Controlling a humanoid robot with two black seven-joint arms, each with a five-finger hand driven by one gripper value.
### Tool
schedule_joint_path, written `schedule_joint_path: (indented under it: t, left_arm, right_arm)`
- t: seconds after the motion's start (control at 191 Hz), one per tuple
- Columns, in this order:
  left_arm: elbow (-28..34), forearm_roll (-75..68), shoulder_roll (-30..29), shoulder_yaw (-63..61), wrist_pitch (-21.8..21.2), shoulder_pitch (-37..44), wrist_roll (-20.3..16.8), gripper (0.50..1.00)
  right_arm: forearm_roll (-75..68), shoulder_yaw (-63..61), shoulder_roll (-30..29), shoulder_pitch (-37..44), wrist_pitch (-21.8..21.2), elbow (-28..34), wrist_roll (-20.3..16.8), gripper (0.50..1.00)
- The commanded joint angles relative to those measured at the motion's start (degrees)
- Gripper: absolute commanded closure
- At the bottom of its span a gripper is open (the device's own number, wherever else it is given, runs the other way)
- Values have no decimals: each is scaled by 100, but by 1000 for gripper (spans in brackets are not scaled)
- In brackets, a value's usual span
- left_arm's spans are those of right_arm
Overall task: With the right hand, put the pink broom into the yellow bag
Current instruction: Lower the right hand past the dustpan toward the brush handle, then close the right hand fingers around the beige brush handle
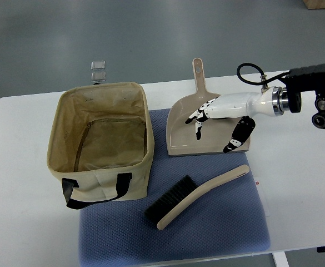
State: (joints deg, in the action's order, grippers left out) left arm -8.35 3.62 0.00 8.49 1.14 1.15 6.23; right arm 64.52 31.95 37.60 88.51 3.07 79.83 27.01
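The pink broom (pixel 198 194) lies flat on a blue mat (pixel 229 233), toward the near side of a white table (pixel 301 189). Its pale handle runs up to the right and its dark bristle end points down to the left, close to the near right corner of the yellow bag (pixel 101 144) without touching it. The bag stands upright on the left part of the mat, its mouth open and its black strap (pixel 95 192) hanging on the near wall. Beyond the broom rests a beige dustpan (pixel 179 133), handle pointing away. The right hand (pixel 220 119) reaches in from the right edge and hovers over the dustpan, fingers loosely spread and holding nothing, thumb hanging down toward the pan's near rim. The hand is well apart from the broom. A small clear clip (pixel 99 71) sits beyond the bag at the table's far edge.
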Motion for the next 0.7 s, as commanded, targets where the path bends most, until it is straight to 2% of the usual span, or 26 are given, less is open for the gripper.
schedule_joint_path:
  t: [0.0, 0.356, 0.497, 0.696]
  left_arm:
    - [0, 7, 0, 4, 0, -1, 1, 500]
    - [0, -1, 0, 4, 0, -1, 1, 500]
    - [0, -1, 0, -5, 0, -1, 1, 500]
    - [0, -1, 0, 4, 0, -1, 1, 500]
  right_arm:
    - [43, -31, 28, -334, 89, 6, -30, 570]
    - [43, -48, 45, -1020, 555, 6, -38, 570]
    - [104, -48, -8, -1327, 801, -20, -223, 570]
    - [113, -57, -78, -1538, 1056, -82, -240, 570]
